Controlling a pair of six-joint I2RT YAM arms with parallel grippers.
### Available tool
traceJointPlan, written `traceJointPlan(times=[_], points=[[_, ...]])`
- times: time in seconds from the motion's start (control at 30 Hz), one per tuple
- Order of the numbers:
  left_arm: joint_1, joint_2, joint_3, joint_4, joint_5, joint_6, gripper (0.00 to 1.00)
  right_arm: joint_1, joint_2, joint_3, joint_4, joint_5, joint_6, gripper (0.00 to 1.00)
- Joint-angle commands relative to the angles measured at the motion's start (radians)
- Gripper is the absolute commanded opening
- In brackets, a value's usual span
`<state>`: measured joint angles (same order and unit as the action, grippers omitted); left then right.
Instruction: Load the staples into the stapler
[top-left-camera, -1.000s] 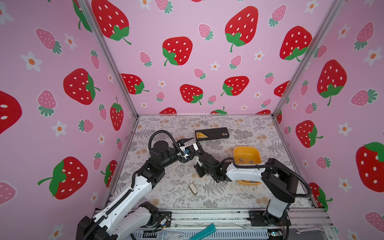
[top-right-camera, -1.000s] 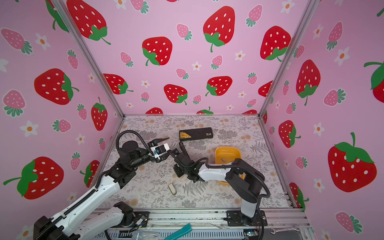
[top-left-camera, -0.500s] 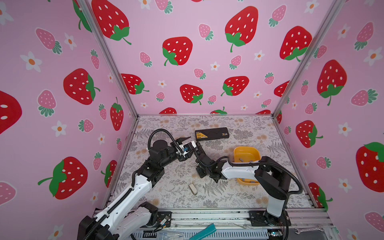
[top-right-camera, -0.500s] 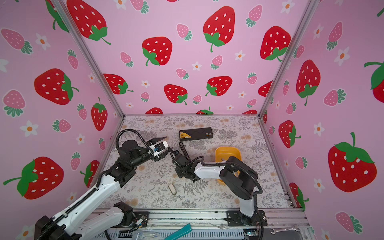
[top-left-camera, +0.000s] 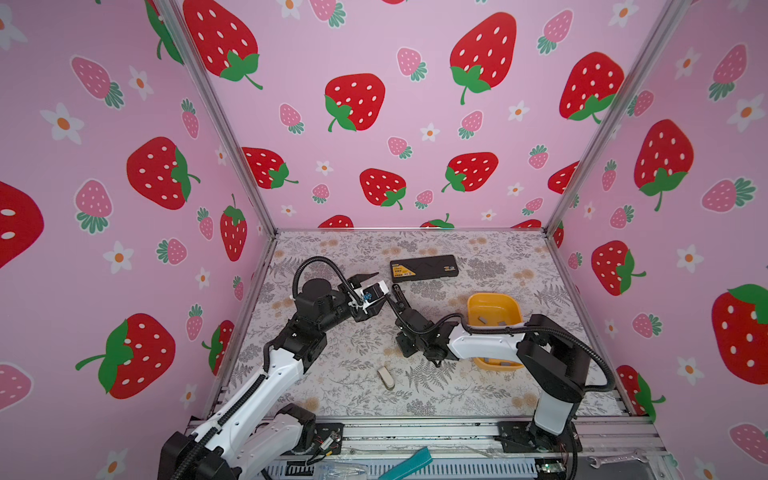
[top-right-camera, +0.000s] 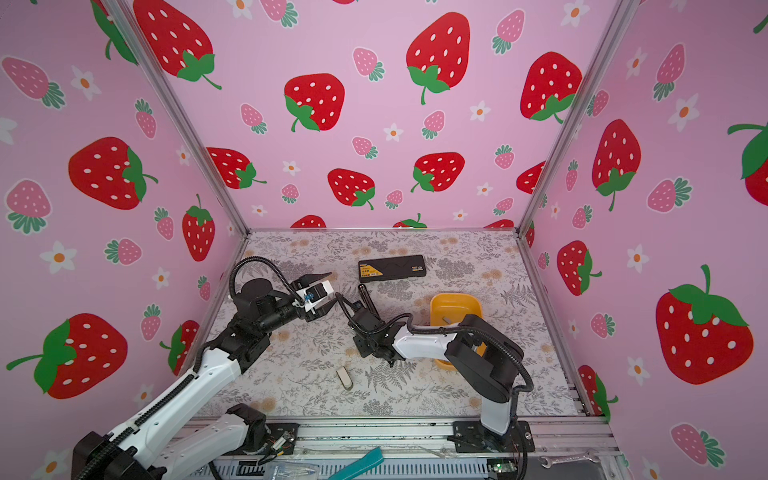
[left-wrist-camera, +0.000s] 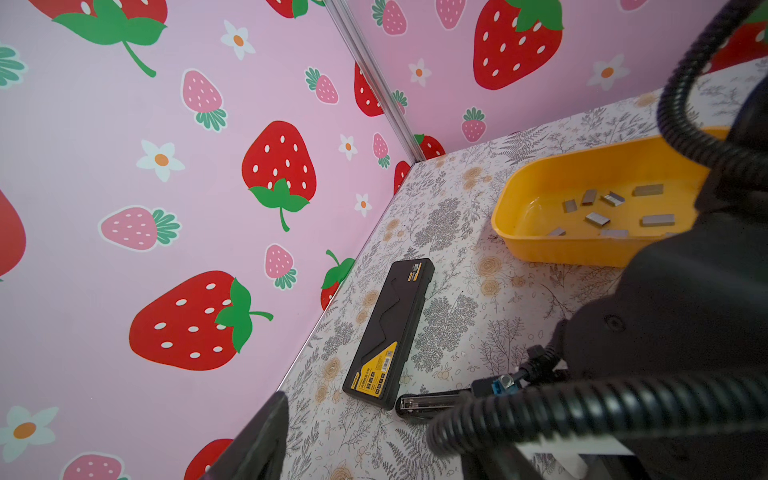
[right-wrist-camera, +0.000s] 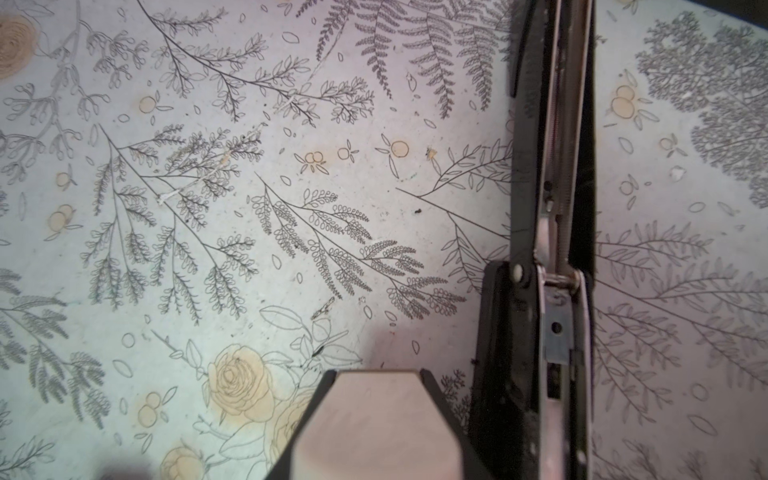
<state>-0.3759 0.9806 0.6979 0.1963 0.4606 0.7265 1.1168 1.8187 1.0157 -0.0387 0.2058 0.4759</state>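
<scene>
So the right claw (top-left-camera: 400, 301) is clamped on the hinge end of the black metal stapler (right-wrist-camera: 548, 166). The stapler is flipped open with its shiny channel showing, and its nose sticks out past the fingertips. Can't tell if it's touching the floral-print tabletop (right-wrist-camera: 249, 208). The left claw (top-left-camera: 380, 286) hangs much higher than that nose, jaws spread apart and empty. The staples (left-wrist-camera: 597, 218), little flat grey metal strips, lie loose in the yellow plastic tray (left-wrist-camera: 519, 245). That's back behind the right claw next to its arm, well apart from both claws. A long black box with a yellow label (top-left-camera: 424, 269) lies just beyond the two claws, toward the back wall.
</scene>
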Motion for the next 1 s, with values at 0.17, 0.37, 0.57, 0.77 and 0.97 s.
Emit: traceJointPlan(times=[0.17, 0.37, 0.57, 0.77, 0.97], points=[[0.018, -0.025, 0.041, -0.147, 0.191, 0.228, 0.72, -0.003, 0.042, -0.003, -0.048, -0.028, 0.021, 0.38], [0.013, 0.006, 0.076, -0.307, 0.220, 0.360, 0.75, -0.017, 0.035, -0.011, -0.037, -0.054, 0.027, 0.53], [0.007, 0.011, 0.087, -0.341, 0.216, 0.383, 0.75, -0.020, 0.003, -0.025, -0.023, -0.069, 0.021, 0.69], [0.007, -0.010, 0.079, -0.326, 0.225, 0.375, 0.76, -0.023, -0.064, -0.054, 0.005, -0.067, 0.009, 0.76], [0.015, -0.059, 0.058, -0.265, 0.234, 0.329, 0.76, -0.045, -0.145, -0.093, 0.024, -0.074, 0.009, 0.77]])
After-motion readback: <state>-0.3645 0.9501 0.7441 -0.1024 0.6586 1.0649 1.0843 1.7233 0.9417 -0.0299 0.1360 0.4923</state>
